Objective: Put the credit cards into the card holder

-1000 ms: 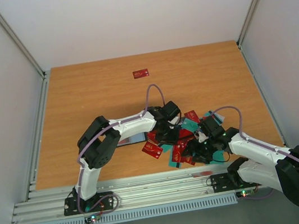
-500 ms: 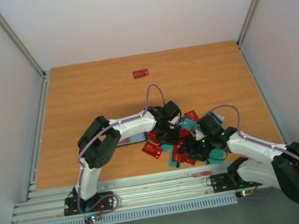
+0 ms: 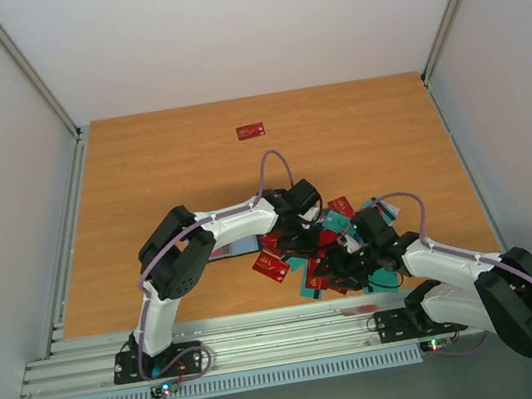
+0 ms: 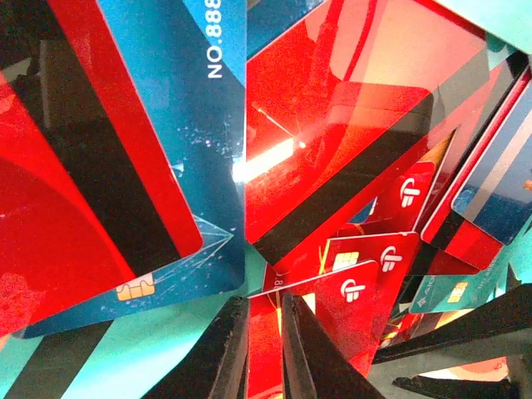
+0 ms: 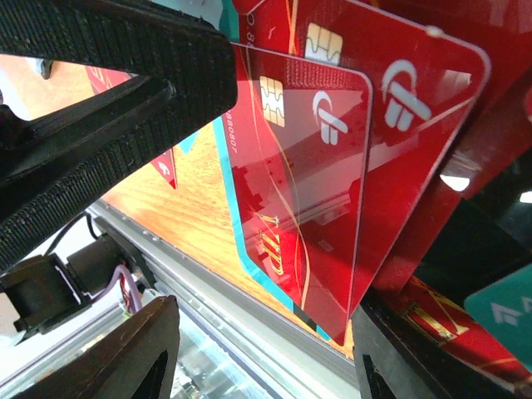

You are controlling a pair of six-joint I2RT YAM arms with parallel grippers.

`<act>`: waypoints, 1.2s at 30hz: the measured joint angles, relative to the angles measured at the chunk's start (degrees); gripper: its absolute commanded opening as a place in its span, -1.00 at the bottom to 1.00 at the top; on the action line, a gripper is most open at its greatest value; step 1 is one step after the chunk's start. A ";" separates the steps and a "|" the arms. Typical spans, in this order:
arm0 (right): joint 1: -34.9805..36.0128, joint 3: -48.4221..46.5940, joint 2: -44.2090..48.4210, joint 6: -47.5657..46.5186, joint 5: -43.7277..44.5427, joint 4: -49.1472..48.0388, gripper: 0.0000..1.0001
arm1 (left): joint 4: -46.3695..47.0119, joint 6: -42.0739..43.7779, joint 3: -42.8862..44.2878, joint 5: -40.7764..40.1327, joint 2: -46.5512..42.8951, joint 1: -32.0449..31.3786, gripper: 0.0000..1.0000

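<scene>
left jaws narrow on a red card (image 4: 332,324) edge, grip i cannot tell; right jaws wide around a glossy red card (image 5: 299,216), not clamping. the credit cards (image 3: 325,241), thin stiff plastic with round corners, lie heaped near right on the wood-grain bench (image 3: 161,176), one stray card (image 3: 251,131) far off. the dark flat card holder (image 3: 224,254) seems left of them; nearly all remains.

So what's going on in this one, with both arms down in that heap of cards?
Both arms are down in the pile of credit cards near the front of the table. The left gripper has its jaws nearly together with a red card in the narrow gap, apparently pinched. The right gripper is open, close over red cards, clamping nothing. A lone card lies far back. A dark flat item half under the left forearm may be the card holder.
</scene>
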State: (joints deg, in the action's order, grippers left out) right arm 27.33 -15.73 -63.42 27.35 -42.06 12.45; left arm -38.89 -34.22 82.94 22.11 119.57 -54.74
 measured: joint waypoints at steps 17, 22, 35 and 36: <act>0.04 2.84 -5.75 2.86 -3.26 -9.25 -0.75 | 5.01 -2.93 -2.01 3.61 0.02 0.15 -0.72; 0.11 2.82 -7.89 1.99 -3.21 -10.40 -0.98 | 7.08 -3.96 -3.19 4.31 -0.44 0.20 -0.72; 0.09 0.68 -2.80 1.46 -3.08 -5.31 -0.98 | 5.70 -4.81 -6.86 1.20 -6.19 -0.04 -0.54; 0.09 0.00 -1.66 1.09 -2.51 -3.91 -0.98 | 5.14 -4.61 -7.15 0.79 -7.26 -0.02 -0.52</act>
State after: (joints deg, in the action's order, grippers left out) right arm 27.42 -15.73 -65.08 28.45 -44.58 8.54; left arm -33.76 -38.83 75.79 22.90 112.31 -54.76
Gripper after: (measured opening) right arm 0.017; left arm 0.204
